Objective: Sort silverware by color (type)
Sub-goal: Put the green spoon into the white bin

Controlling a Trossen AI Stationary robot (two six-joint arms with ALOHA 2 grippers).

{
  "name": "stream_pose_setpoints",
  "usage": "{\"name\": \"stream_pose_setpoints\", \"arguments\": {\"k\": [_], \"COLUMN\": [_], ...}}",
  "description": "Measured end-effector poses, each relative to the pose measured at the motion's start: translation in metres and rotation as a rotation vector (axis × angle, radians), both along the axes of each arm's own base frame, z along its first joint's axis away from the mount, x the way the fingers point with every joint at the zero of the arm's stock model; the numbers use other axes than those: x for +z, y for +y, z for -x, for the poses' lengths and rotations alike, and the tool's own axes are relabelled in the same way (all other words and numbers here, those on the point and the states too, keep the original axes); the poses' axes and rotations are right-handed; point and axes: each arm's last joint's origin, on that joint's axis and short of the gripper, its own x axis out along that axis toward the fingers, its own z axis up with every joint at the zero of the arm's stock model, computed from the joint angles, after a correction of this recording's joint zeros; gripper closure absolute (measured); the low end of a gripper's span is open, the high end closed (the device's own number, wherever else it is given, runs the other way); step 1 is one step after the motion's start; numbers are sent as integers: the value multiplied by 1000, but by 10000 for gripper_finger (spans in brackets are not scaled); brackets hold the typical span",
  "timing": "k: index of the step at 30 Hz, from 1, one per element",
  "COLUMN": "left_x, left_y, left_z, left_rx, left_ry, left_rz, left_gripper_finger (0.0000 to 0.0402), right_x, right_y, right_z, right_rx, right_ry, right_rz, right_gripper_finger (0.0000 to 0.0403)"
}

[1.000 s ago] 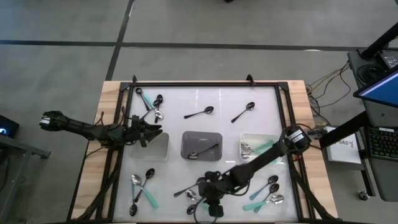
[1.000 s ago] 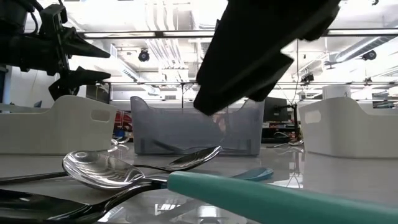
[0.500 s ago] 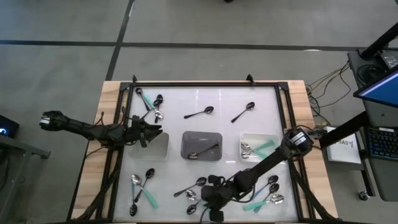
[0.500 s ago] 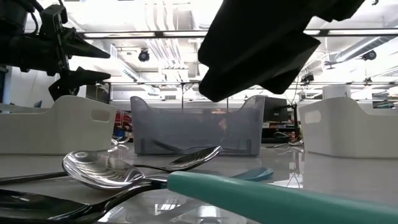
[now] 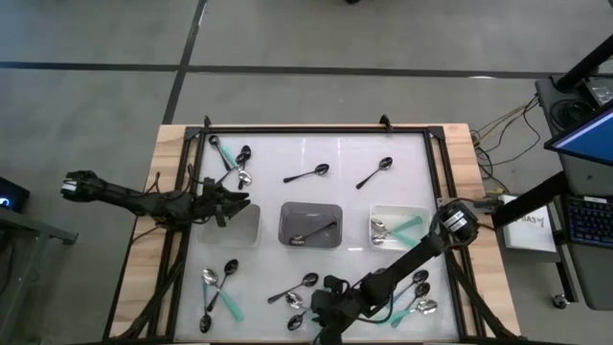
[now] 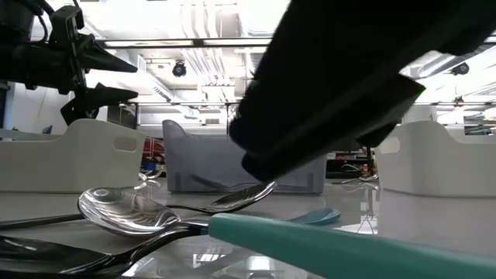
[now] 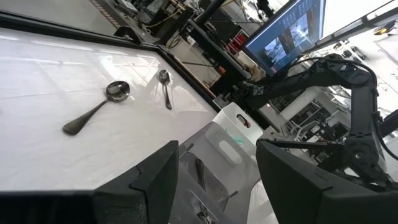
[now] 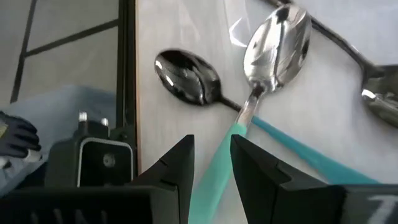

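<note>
Right gripper low over near-edge spoons, fingers slightly apart around mint-green handle.

spoons crowd front edge, centre-left clear

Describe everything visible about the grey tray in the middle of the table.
The grey tray is a rectangular bin of translucent smoky plastic with rounded corners, standing upright at the table's centre between two white trays. The left wrist view shows a cut-out handle slot near the rim of its wall. Inside lies a dark spoon, set diagonally, with something shiny by its bowl end. Neither arm's tool touches the tray.
</note>
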Motion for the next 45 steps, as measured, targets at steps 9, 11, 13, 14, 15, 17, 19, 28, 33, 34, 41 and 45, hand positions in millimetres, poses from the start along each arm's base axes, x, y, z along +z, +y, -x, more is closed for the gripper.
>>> {"name": "stream_pose_setpoints", "arguments": {"k": [9,11,13,14,15,17,19,28,33,34,41,45], "left_x": [0,0,0,0,0,0,0,0,0,0,0,0], "left_y": [0,0,0,0,0,0,0,0,0,0,0,0], "left_z": [0,0,0,0,0,0,0,0,0,0,0,0], "left_rx": [0,0,0,0,0,0,0,0,0,0,0,0], "left_ry": [1,3,3,3,4,3,4,4,4,4,5,4], "left_rz": [0,-1,-1,-1,-1,-1,-1,-1,-1,-1,-1,-1], "left_gripper_finger": [203,203,203,203,203,203,203,203,203,203,203,203], "right_x": [-15,-21,-24,-25,-27,-29,-30,-31,-26,-24,-4,23], "right_y": [6,8,9,10,11,12,14,15,14,14,14,10], "right_z": [2,1,0,0,-1,-3,-4,-3,-2,-1,3,4], "right_rx": [-20,-19,-19,-19,-18,-18,-11,5,20,29,110,126], "right_ry": [35,44,46,46,47,44,41,75,84,83,58,-1], "right_rz": [-13,-7,-2,-1,0,4,9,19,9,8,11,18], "right_gripper_finger": [307,307,307,307,307,307,307,311,343,353,383,384]}}
